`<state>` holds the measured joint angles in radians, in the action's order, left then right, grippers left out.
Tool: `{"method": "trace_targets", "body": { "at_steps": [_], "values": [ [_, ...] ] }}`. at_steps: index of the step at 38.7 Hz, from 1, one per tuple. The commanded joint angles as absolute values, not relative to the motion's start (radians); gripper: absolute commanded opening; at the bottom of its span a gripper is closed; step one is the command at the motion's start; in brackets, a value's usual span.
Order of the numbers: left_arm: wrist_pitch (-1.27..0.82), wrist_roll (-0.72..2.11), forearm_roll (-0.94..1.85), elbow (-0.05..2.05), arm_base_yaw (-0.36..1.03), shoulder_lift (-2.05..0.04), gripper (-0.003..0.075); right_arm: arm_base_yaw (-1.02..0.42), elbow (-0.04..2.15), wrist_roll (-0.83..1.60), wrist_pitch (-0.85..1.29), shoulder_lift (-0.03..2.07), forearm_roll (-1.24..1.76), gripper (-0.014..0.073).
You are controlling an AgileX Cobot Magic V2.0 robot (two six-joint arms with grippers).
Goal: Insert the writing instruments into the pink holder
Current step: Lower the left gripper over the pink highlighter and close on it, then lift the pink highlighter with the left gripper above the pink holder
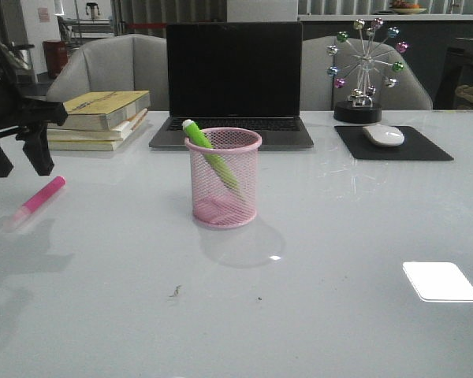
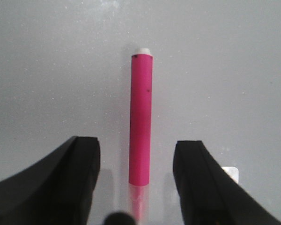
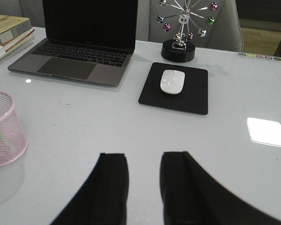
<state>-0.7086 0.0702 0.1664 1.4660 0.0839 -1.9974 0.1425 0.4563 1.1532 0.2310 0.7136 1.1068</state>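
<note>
The pink holder (image 1: 223,177) stands upright mid-table, and the green marker (image 1: 209,153) leans inside it with its pale cap above the rim. On the table at the left lies the pink marker (image 1: 41,197), apart from the cup. My left gripper (image 1: 20,153) hovers just above and behind it. In the left wrist view the pink marker (image 2: 141,119) lies lengthwise between the fingers of the left gripper (image 2: 136,142), which is open and not touching it. My right gripper (image 3: 144,157) is open and empty, with the pink holder (image 3: 2,129) off to its side.
An open laptop (image 1: 234,79) sits behind the cup. Stacked books (image 1: 102,118) lie at the back left. A white mouse (image 1: 384,135) rests on a black pad (image 1: 426,150), beside a ferris-wheel ornament (image 1: 366,67). Chairs stand beyond the table's far edge.
</note>
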Motion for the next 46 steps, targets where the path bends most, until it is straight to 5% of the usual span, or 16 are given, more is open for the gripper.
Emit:
{"method": "trace_targets", "body": {
  "at_steps": [1,21,24,30,46],
  "values": [
    [-0.661,0.069,0.179,1.498,0.089,-1.976,0.0428,0.142,0.485,1.151,0.210,0.706,1.132,0.0312],
    [-0.645,0.069,0.175,1.498,0.098,-2.068,0.0421,0.143,0.485,1.151,0.219,0.706,1.132,0.0312],
    [-0.645,0.069,0.175,1.498,0.104,-2.070,0.0358,0.143,0.485,1.151,0.219,0.706,1.132,0.0312],
    [-0.638,0.069,0.172,1.498,0.115,-2.070,0.0085,0.143,0.485,1.151,0.219,0.706,1.132,0.0312],
    [-0.503,0.069,0.170,1.498,0.178,-1.989,0.0092,0.143,0.483,1.151,0.237,0.706,1.131,0.0312]
  ]
}}
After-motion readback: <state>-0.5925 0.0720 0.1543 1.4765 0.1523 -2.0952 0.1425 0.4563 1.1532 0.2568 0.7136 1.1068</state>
